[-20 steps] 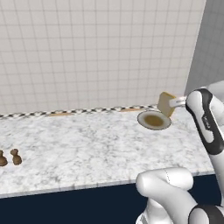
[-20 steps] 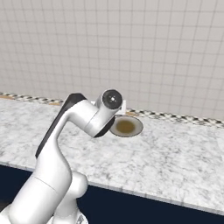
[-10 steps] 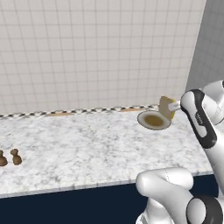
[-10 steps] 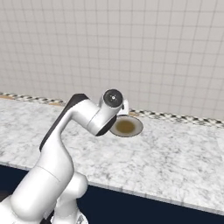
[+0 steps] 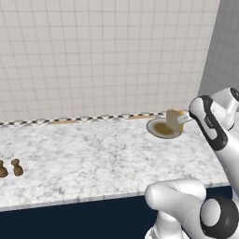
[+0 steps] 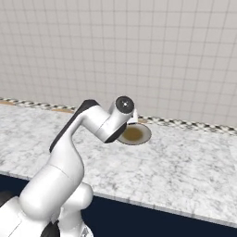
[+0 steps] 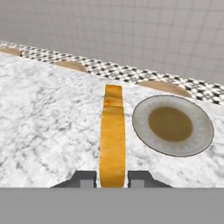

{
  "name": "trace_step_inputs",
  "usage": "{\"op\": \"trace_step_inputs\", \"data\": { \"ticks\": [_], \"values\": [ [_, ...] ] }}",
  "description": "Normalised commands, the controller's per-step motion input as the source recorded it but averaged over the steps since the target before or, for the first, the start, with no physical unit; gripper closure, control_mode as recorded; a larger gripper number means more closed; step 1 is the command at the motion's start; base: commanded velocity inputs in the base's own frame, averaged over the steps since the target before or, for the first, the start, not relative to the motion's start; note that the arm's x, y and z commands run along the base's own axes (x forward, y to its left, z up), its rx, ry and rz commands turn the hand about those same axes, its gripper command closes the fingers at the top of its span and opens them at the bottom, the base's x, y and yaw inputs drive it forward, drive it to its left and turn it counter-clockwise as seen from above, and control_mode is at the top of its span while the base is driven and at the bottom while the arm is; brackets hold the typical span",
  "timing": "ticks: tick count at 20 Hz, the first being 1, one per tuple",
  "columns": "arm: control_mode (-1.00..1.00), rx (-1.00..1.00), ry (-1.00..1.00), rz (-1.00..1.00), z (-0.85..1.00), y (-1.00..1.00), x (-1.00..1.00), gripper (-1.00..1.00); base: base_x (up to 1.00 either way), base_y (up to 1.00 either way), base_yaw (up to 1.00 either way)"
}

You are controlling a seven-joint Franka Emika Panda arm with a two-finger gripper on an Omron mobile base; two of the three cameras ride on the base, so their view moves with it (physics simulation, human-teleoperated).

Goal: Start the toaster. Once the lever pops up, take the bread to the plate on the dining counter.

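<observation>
My gripper (image 7: 112,178) is shut on the bread (image 7: 112,138), a pale yellow slice with a tan crust, seen edge-on between the fingertips (image 7: 85,179). The round greyish-tan plate (image 7: 201,127) lies on the marbled dining counter (image 7: 39,113) just to the right of the slice in the hand view. From the left base camera the bread (image 5: 173,119) hangs above the plate (image 5: 155,125) near the tiled back wall, held at the end of the arm. In the right base view the plate (image 6: 139,135) shows partly behind the hand. The toaster and its lever are out of view.
Two small brown pieces (image 5: 11,168) stand at the left of the counter (image 5: 93,158). A checkered strip (image 5: 70,119) runs along the foot of the tiled wall. The counter's dark navy front (image 5: 70,219) faces the base.
The arm has carried the bread a little to the left, closer over the plate. The plate and the brown pieces have stayed where they were.
</observation>
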Motion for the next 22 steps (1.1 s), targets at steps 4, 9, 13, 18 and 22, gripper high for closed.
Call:
{"op": "trace_step_inputs", "data": {
  "ticks": [4, 9, 13, 18, 22],
  "values": [
    [-1.0, -0.01, 0.1, 0.16, -0.24, 0.0, 0.18, 1.0, 0.0, 0.0, 0.0],
    [-1.0, 0.0, 0.0, 0.05, -0.14, 0.0, 0.34, 1.0, 0.0, 0.0, 0.0],
    [-1.0, 0.0, 0.0, 0.02, -0.26, 0.0, 0.18, 1.0, 0.0, 0.0, 0.0],
    [-1.0, 0.0, 0.0, 0.0, -0.29, -0.04, 0.05, 1.0, 0.0, 0.0, 0.0],
    [-1.0, 0.0, 0.0, 0.0, -0.16, -0.02, 0.05, 1.0, 0.0, 0.0, 0.0]
  ]
}}
